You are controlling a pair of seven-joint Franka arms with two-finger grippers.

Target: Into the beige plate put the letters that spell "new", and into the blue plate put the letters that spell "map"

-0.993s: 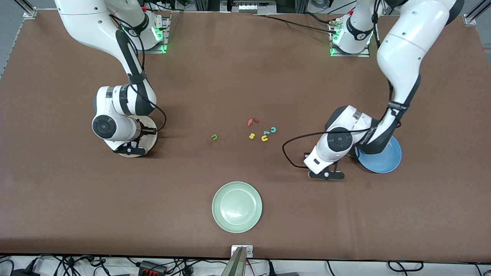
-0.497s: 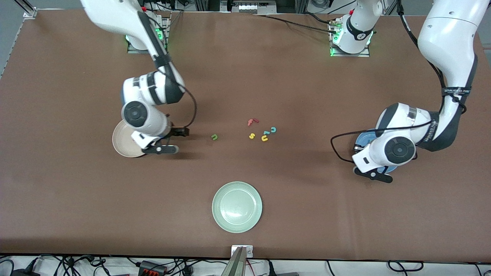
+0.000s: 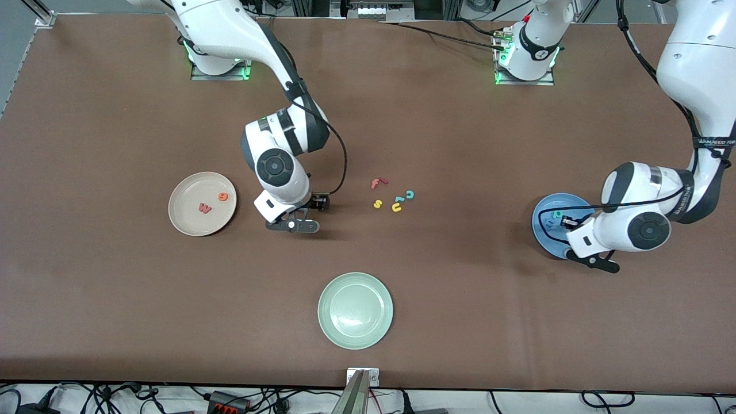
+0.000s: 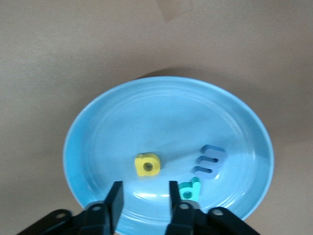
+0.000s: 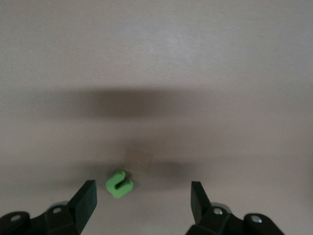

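Note:
The beige plate [image 3: 187, 221] holds the pinkish-red w [image 3: 204, 207] and the orange e [image 3: 222, 196]. My right gripper [image 3: 318, 202] hangs open low over the green n [image 5: 119, 184]. In the right wrist view the n lies on the bare table between the fingers, close to one of them; the hand hides it in the front view. My left gripper [image 4: 145, 197] is over the blue plate [image 4: 161, 112], jaws apart and empty. In that plate lie the yellow a [image 4: 147, 165], the blue m [image 4: 210, 161] and the teal p [image 4: 190, 188].
A cluster of loose letters lies mid-table: a red f [image 3: 378, 183], a yellow s [image 3: 378, 203], a yellow u [image 3: 397, 207] and a teal c [image 3: 410, 194]. A pale green plate [image 3: 355, 310] sits nearer the front camera.
The right arm swung from the beige plate to over the green n, uncovering the w and e in it. The left arm moved over the blue plate and its jaws opened.

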